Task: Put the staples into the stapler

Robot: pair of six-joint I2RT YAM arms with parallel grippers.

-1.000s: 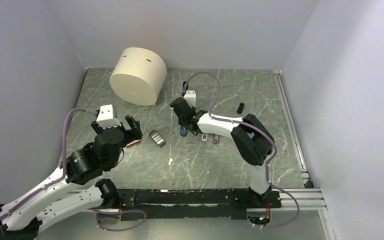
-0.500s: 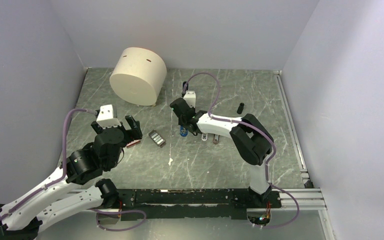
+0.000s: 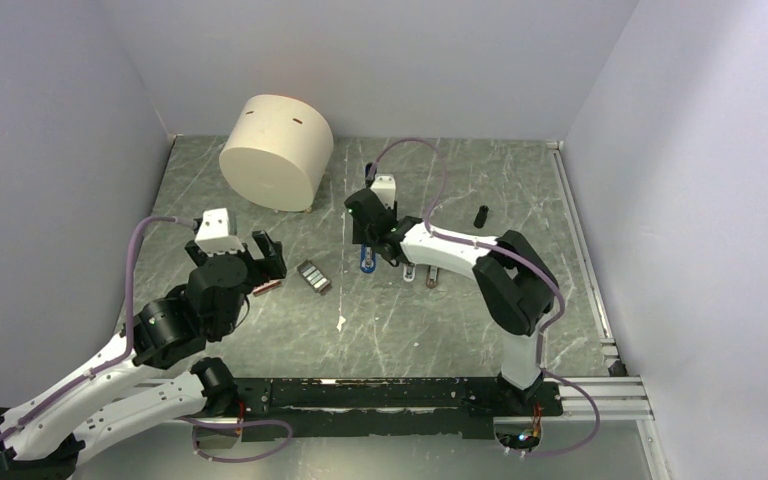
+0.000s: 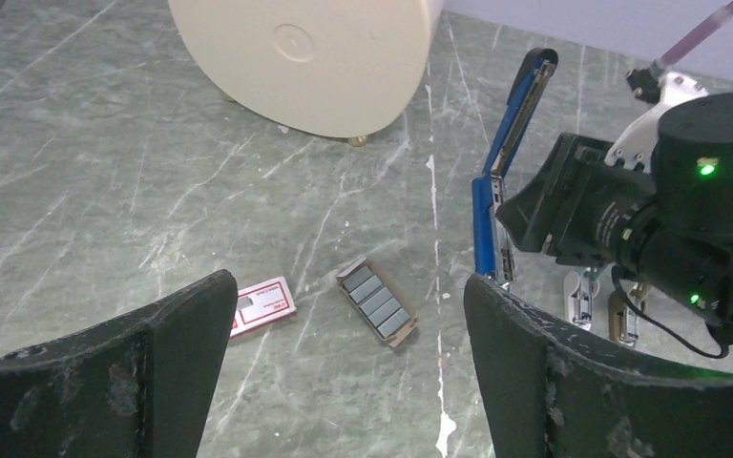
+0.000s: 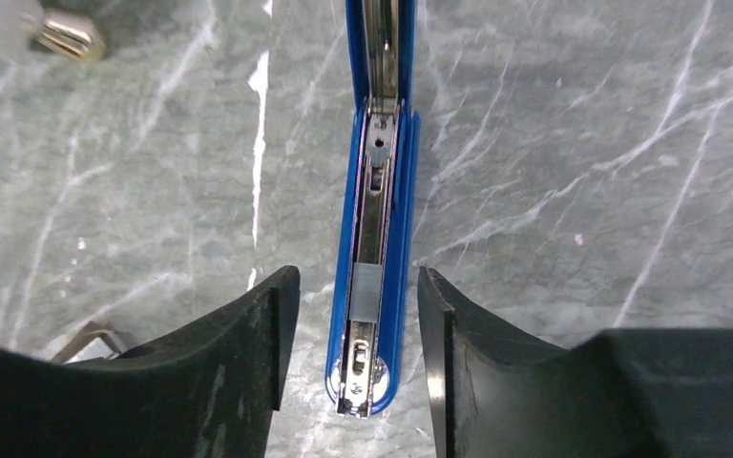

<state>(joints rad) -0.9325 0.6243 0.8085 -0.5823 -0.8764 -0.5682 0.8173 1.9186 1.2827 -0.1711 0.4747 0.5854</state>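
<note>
Nearest me, on the left, the left gripper [image 3: 232, 258] hangs over the table [image 3: 400, 330] with its jaws spread wide and nothing between them. Just beyond its fingertips lies the red-and-white box [image 4: 262, 303], flat on the marbled green top. Just to the right of it are the staples [image 4: 376, 303], grey ribbed strips packed side by side in a small open tray set at an angle. Box and tray lie close together but apart.

Further right, near the middle of the table, is the stapler [image 4: 482, 224]. Its blue body is swung open at the hinge, the top arm leaning up and away and the metal channel bared. The right gripper [image 5: 358, 281] straddles its near end with the jaws released. A strip of table shows between the left finger [image 5: 239, 363] and the blue side, and the right finger stands very close to the other side. Just right of the stapler lie two small pieces [image 3: 420, 275] that are too small for me to name.

Beyond them, off to the right, a small black cylinder [image 3: 481, 216] stands alone. At the far left, close to the back wall, sits a big cream drum [image 3: 276, 152].
</note>
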